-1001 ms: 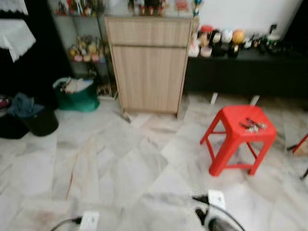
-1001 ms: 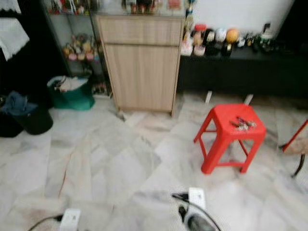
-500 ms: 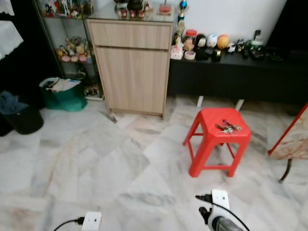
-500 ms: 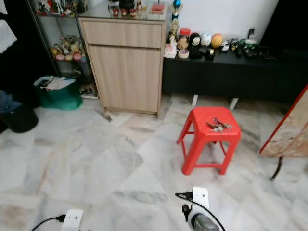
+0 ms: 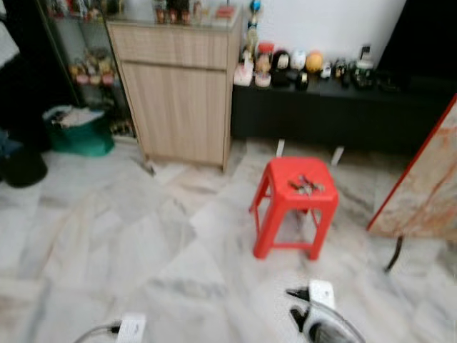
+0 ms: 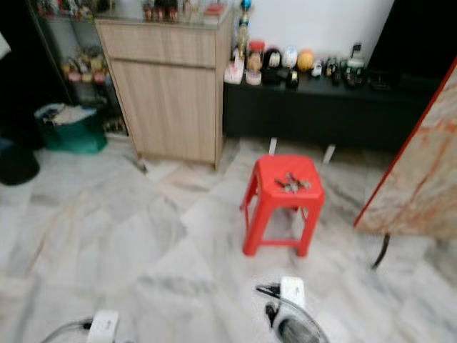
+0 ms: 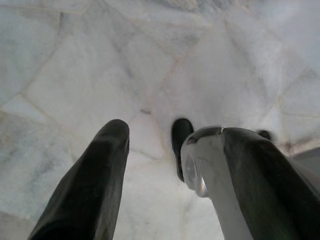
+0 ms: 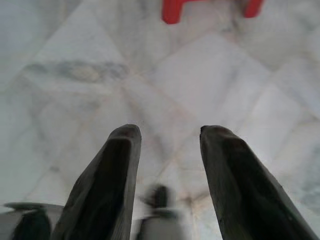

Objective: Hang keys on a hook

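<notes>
A bunch of keys [image 5: 305, 186] lies on top of a red plastic stool [image 5: 282, 171] standing on the marble floor, ahead of me and slightly right. Both arms hang low, well short of the stool. In the left wrist view my left gripper [image 7: 167, 131] is open over bare floor tiles. The right wrist view shows my right gripper [image 8: 170, 132] open as well, nothing between its fingers [image 8: 112, 170], with the stool's red feet [image 8: 172, 12] farther along the floor.
A wooden cabinet [image 5: 178, 100] stands at the back left, beside a low black shelf [image 5: 321, 107] lined with figurines. A green basket [image 5: 75, 132] and a black bin [image 5: 21, 164] sit at the left. A marble-patterned board with a red edge [image 5: 425, 186] leans at the right.
The camera has swung right: the stool now sits nearer the picture's middle and the board has come into view on the right. The keys still lie on the stool.
</notes>
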Tool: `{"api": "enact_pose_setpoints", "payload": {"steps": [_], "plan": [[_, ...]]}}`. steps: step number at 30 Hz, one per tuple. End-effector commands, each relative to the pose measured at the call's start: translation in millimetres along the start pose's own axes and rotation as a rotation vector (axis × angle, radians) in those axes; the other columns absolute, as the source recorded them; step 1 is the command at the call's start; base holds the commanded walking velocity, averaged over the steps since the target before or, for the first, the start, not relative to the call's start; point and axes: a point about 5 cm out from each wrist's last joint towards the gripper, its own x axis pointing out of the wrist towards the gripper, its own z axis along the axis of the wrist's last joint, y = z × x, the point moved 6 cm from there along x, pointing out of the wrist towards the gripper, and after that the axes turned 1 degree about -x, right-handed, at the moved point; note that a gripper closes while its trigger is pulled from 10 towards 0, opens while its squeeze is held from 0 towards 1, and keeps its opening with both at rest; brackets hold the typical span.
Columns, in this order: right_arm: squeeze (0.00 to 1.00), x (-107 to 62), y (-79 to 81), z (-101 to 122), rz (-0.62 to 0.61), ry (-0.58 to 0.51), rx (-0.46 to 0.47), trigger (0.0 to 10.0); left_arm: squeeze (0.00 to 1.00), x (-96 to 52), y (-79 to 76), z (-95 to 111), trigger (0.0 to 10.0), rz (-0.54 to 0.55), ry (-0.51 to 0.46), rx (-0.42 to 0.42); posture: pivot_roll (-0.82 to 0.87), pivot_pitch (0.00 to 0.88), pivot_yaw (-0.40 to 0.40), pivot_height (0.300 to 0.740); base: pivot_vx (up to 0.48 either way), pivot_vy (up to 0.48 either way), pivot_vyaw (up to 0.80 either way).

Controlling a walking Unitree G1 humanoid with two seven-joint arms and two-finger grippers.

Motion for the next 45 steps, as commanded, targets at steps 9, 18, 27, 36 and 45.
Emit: {"api": "enact_pose_setpoints", "payload": {"steps": [9, 18, 27, 36, 45], "plan": [[0.0, -1.1, -12.4, 0.8, -0.028, 0.001, -0.01, 10.0, 0.0, 1.1, -3.7, 7.6, 10.0, -0.007, -0.029, -0.02, 0.07, 0.0, -0.049, 0.74, 0.0, 0.0, 0.0], [0.0, -1.1, -12.2, 1.0, -0.029, -0.002, -0.006, 10.0, 0.0, 1.6, -3.5, 11.3, 10.0, -0.009, -0.04, -0.025, 0.07, 0.0, -0.05, 0.74, 0.092, 0.0, 0.0], [0.0, -1.0, -12.0, 2.5, -0.033, -0.01, -0.003, 10.0, 0.0, 2.0, -3.5, 15.1, 10.0, -0.009, -0.05, -0.027, 0.07, 0.0, -0.048, 0.74, 0.306, 0.0, 0.0], [0.0, -0.9, -11.7, 2.9, -0.031, -0.01, -0.004, 10.0, 0.0, 2.2, -3.5, 18.1, 10.0, -0.01, -0.059, -0.027, 0.07, 0.0, -0.047, 0.74, 0.333, 0.0, 0.0], [0.0, -0.8, -10.6, 2.4, -0.03, -0.01, -0.007, 10.0, 0.0, 2.4, -4.7, 19.6, 10.0, -0.013, -0.064, -0.018, 0.07, 0.0, -0.041, 0.74, 0.342, 0.0, 0.0]]}}
